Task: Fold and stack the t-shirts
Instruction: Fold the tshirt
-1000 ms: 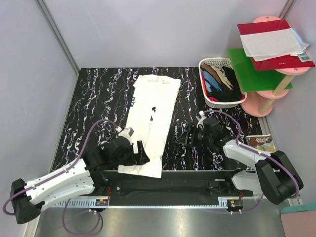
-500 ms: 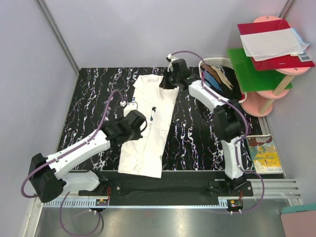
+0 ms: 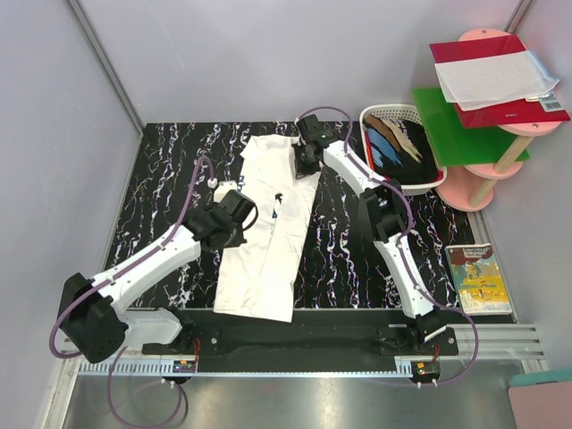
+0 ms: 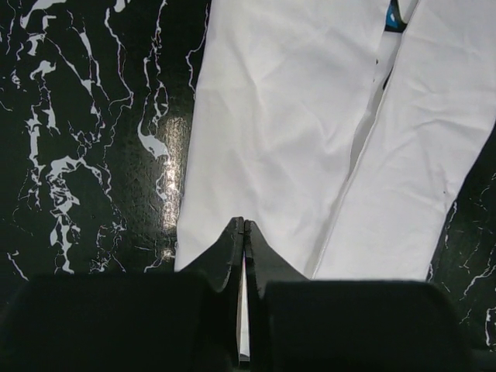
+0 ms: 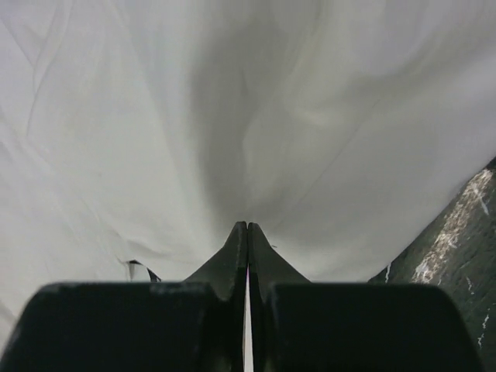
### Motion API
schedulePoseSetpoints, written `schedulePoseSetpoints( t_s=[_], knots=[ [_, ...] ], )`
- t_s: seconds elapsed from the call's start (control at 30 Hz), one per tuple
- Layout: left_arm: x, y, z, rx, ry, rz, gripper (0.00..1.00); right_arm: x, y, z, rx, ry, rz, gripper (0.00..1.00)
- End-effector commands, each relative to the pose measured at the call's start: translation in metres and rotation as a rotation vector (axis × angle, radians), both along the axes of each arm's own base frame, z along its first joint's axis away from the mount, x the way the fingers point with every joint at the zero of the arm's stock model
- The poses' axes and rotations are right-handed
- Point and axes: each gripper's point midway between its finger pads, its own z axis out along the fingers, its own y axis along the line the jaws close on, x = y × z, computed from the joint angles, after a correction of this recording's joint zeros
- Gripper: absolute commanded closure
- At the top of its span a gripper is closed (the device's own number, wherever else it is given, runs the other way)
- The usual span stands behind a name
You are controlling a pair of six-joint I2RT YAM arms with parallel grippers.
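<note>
A large white t-shirt (image 3: 268, 250) lies folded into a long strip on the black marbled table (image 3: 170, 179). A bit of blue print (image 4: 394, 15) peeks from the seam where its two flaps meet. My left gripper (image 3: 241, 212) is at the strip's left edge, about halfway up. In the left wrist view, the left gripper (image 4: 244, 225) is shut with its tips above the white t-shirt (image 4: 294, 116). My right gripper (image 3: 302, 165) is at the shirt's far right part near the collar. It (image 5: 247, 226) is shut, and the white t-shirt (image 5: 232, 101) draws up in folds toward its tips.
A white basket (image 3: 382, 114) at the far right holds dark, blue and tan t-shirts (image 3: 404, 150). Beside it stands a pink stand with a green shelf (image 3: 474, 134), a red folder and a paper sheet (image 3: 492, 71). A book (image 3: 478, 264) lies on the table at its right edge.
Both arms swung out from near their bases to the shirt, and both grippers went from open to shut. In the last half second the right gripper shifted slightly nearer along the shirt.
</note>
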Motion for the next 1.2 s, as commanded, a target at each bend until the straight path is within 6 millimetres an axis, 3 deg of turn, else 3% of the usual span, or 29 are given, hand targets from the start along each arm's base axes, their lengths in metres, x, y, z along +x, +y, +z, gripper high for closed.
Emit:
schedulePoseSetpoints(
  t_s=[0.0, 0.43, 0.53, 0.77, 0.87, 0.93, 0.97, 1.0, 1.03, 1.07, 1.1, 1.13, 1.17],
  knots=[
    [0.009, -0.007, -0.001, -0.004, -0.003, -0.015, 0.97, 0.002, -0.009, -0.026, -0.104, 0.05, -0.03, 1.0],
    [0.017, -0.016, -0.003, 0.002, 0.009, -0.036, 0.96, 0.048, -0.036, -0.035, -0.114, -0.048, -0.14, 1.0],
    [0.021, -0.022, -0.001, -0.015, 0.004, -0.044, 0.96, 0.067, -0.04, -0.026, -0.083, -0.107, -0.162, 1.0],
    [0.028, -0.03, 0.003, -0.023, 0.0, -0.067, 0.96, 0.116, -0.054, 0.013, -0.019, -0.294, -0.215, 1.0],
    [0.028, -0.034, 0.002, -0.035, 0.006, -0.077, 0.93, 0.127, -0.058, 0.021, -0.022, -0.35, -0.205, 1.0],
    [0.029, -0.037, 0.003, -0.055, -0.005, -0.088, 0.83, 0.128, -0.052, 0.037, 0.006, -0.376, -0.168, 0.98],
    [0.028, -0.04, 0.003, -0.071, -0.005, -0.097, 0.69, 0.126, -0.048, 0.039, 0.019, -0.376, -0.147, 0.98],
    [0.028, -0.042, 0.003, -0.081, -0.01, -0.11, 0.61, 0.125, -0.046, 0.066, 0.044, -0.407, -0.136, 0.98],
    [0.028, -0.045, 0.002, -0.104, -0.026, -0.122, 0.44, 0.119, -0.037, 0.078, 0.088, -0.405, -0.096, 0.98],
    [0.026, -0.046, 0.0, -0.116, -0.025, -0.128, 0.18, 0.112, -0.033, 0.073, 0.093, -0.387, -0.077, 0.97],
    [0.026, -0.046, -0.003, -0.12, -0.024, -0.125, 0.01, 0.106, -0.031, 0.114, 0.126, -0.439, -0.067, 0.96],
    [0.023, -0.045, -0.009, -0.119, -0.016, -0.125, 0.01, 0.099, -0.028, 0.127, 0.144, -0.452, -0.055, 0.96],
    [0.021, -0.043, -0.014, -0.112, -0.008, -0.122, 0.01, 0.089, -0.028, 0.116, 0.14, -0.435, -0.044, 0.93]
  ],
)
